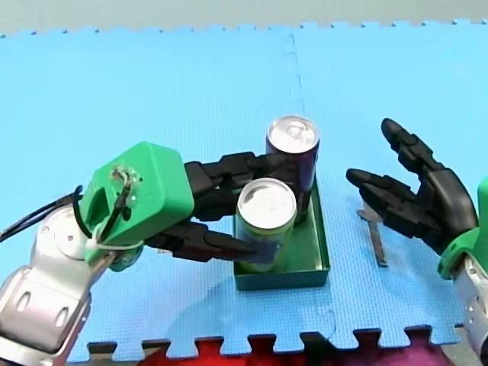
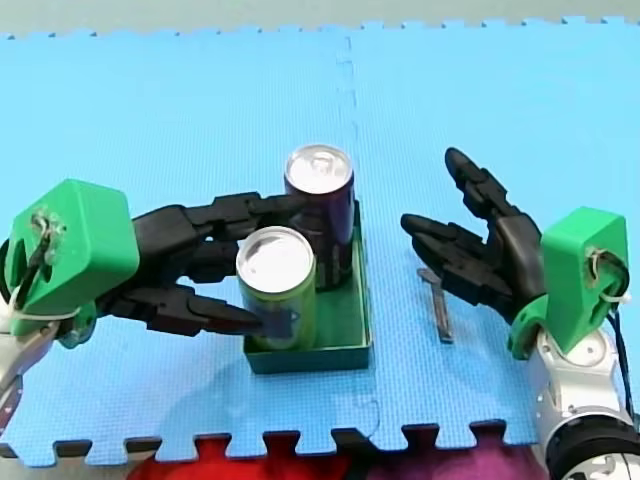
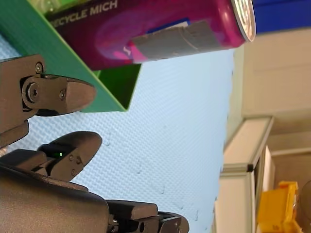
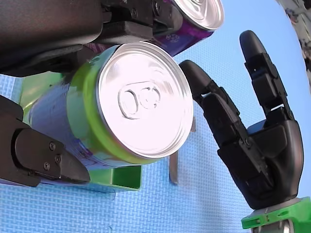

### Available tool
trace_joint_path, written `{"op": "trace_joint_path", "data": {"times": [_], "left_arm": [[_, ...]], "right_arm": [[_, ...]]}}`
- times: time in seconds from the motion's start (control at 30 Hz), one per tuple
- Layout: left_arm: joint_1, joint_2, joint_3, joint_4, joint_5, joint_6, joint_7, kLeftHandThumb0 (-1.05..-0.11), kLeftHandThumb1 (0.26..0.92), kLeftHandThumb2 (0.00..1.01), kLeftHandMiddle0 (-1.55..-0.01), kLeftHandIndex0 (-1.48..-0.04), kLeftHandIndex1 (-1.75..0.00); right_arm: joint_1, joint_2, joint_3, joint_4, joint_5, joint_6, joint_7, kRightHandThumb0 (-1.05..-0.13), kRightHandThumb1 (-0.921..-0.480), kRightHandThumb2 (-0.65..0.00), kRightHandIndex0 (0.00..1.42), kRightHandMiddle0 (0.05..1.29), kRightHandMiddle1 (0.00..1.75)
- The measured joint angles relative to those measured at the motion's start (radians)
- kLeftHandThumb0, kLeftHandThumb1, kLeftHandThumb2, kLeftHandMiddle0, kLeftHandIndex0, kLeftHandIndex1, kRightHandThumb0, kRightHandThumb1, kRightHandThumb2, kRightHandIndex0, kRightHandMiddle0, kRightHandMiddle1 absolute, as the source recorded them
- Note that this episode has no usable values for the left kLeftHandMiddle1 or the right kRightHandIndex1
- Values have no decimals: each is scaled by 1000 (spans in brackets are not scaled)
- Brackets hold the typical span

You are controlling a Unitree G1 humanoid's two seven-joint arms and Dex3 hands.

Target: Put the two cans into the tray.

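A green can (image 1: 265,221) stands upright in the near end of the small green tray (image 1: 322,242). My left hand (image 1: 229,215) is shut on it, thumb across its front and fingers behind it. A purple can (image 1: 293,152) stands upright in the tray's far end, touching the green one. The second wrist view shows the green can's silver top (image 4: 145,104) between the left hand's fingers. My right hand (image 1: 396,187) is held above the mat to the right of the tray. The first wrist view shows the purple can (image 3: 160,34) and a tray corner (image 3: 104,90).
A thin grey metal strip (image 1: 375,238) lies on the blue foam mat (image 1: 152,91) between the tray and the right hand. The mat's jigsaw front edge (image 1: 305,339) runs close below the tray.
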Motion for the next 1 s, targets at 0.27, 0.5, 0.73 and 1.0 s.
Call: {"op": "trace_joint_path", "data": {"times": [0.27, 0.5, 0.73, 1.0], "left_arm": [[2, -12, 15, -13, -30, 59, 6, -1048, 750, 0, -239, -106, 0], [3, -12, 15, -34, -33, 100, 13, -1042, 730, 0, -249, -105, 0], [9, 3, 23, -35, -35, 94, 10, -1025, 720, 0, -256, -106, -1], [62, 28, 39, -33, 32, 19, 85, -1036, 726, 2, -285, -114, -3]], "right_arm": [[1, 1, 0, 0, 0, 0, 0, -1048, -921, -359, 594, 161, 6], [1, 1, 2, -1, -2, 0, -3, -1048, -921, -365, 594, 161, 5], [1, 0, 3, -1, -2, 0, -6, -1048, -921, -370, 590, 159, 2], [1, -1, -15, 1, 20, 11, 24, -1048, -921, -358, 598, 157, 1]]}}
